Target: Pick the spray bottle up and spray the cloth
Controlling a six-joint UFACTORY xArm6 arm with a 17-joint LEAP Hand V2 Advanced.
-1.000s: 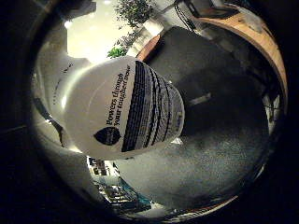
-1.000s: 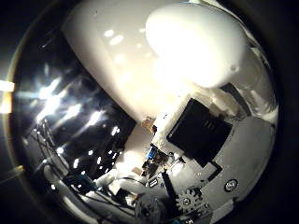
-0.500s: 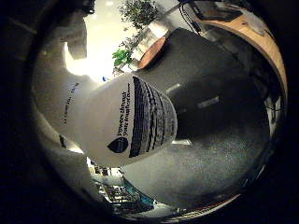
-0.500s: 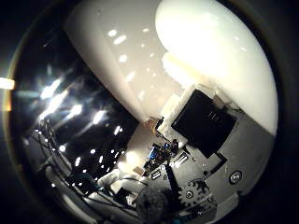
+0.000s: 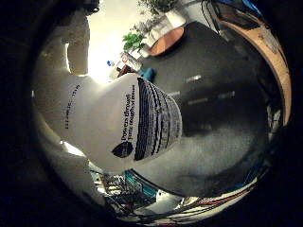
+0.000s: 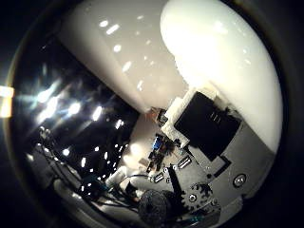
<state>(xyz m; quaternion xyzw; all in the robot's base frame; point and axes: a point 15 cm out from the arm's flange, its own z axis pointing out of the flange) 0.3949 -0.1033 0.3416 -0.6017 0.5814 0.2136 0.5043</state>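
Note:
A white spray bottle [image 5: 114, 118] with a dark-printed label fills much of the little finger side palm view, close against the palm. Its white body [image 6: 204, 57] also fills much of the thumb side palm view. My right hand [image 6: 204, 128] shows there as a black pad and white, geared parts pressed against the bottle, with the fingers curled on it. The bottle is held off the dark grey tabletop [image 5: 222, 113]. I see no cloth in either view.
A wooden edge [image 5: 260, 38] borders the far side of the tabletop. A green plant [image 5: 133, 41] and an orange round thing [image 5: 169, 40] stand beyond it. A dark shiny area with light spots [image 6: 66, 104] lies beside the bottle.
The background has swung round behind the bottle, so the hand has turned while carrying it. The bottle has shifted and tilted a little against the palm.

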